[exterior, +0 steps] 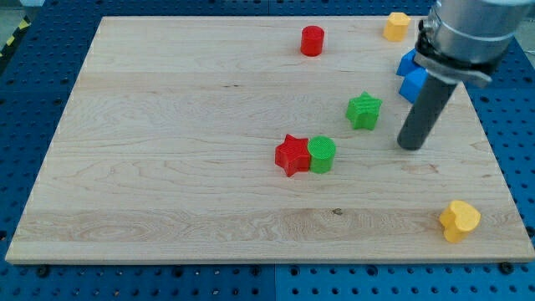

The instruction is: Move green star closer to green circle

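Note:
The green star (364, 109) lies right of the board's middle. The green circle (322, 154) lies below and to its left, touching the red star (292, 155) on its left side. My tip (410, 145) stands on the board to the right of the green star and a little below it, a short gap away and not touching it.
A red cylinder (312, 40) sits near the top edge. A yellow block (396, 26) lies at the top right. Blue blocks (411, 75) lie partly behind the arm at the right. A yellow heart (459, 221) lies at the bottom right. The wooden board (167, 167) rests on a blue pegboard.

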Controlling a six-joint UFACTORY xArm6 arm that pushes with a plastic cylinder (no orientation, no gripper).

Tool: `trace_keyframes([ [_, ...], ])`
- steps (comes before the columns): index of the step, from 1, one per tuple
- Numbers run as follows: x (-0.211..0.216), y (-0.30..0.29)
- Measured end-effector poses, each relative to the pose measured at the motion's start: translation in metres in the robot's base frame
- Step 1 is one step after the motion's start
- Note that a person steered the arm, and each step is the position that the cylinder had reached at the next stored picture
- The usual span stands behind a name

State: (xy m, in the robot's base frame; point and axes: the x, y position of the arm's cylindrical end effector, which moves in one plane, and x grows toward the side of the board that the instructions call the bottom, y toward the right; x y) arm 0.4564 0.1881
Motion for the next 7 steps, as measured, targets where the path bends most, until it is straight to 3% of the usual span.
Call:
trace_keyframes([
  [1,-0.032,0.0],
  [5,-0.045,-0.042],
  [7,-0.053,-0.097],
])
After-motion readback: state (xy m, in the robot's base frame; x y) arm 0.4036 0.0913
